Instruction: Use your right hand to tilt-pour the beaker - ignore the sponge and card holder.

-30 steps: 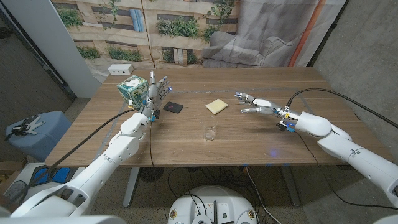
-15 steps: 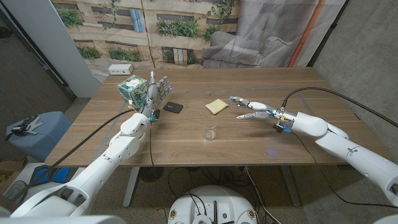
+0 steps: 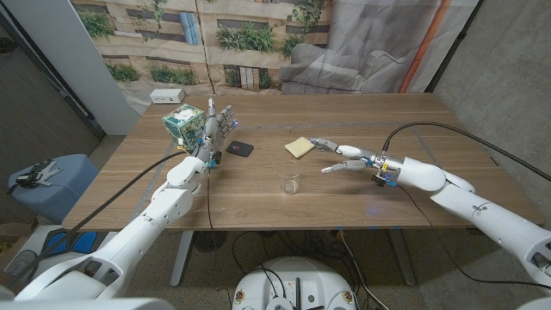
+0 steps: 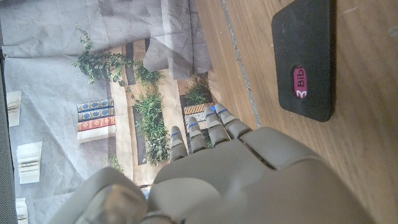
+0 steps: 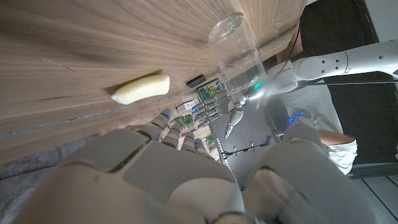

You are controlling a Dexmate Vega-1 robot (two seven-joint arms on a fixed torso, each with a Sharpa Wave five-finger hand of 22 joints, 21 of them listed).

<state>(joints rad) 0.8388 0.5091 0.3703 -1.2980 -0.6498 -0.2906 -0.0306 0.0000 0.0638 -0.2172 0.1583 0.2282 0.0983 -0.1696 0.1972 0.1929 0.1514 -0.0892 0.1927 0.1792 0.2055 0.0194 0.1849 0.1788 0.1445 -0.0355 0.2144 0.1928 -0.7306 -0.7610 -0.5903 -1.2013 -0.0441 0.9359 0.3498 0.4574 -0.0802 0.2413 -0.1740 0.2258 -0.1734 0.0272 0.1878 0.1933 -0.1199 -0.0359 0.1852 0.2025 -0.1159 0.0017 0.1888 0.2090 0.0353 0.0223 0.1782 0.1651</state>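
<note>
head view: upright clear beaker [image 3: 292, 183], contents unclear, near open-fingered right hand [image 3: 344, 156]

Wooden table [image 3: 258, 185], garden-print backdrop [image 3: 215, 34], grey curtain [image 3: 379, 43]

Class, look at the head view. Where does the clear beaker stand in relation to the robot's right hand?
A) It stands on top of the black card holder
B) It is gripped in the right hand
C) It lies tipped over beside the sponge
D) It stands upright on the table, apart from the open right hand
D: the beaker stands upright on the bare table, while the right hand, fingers spread and holding nothing, hovers apart from it.
</note>
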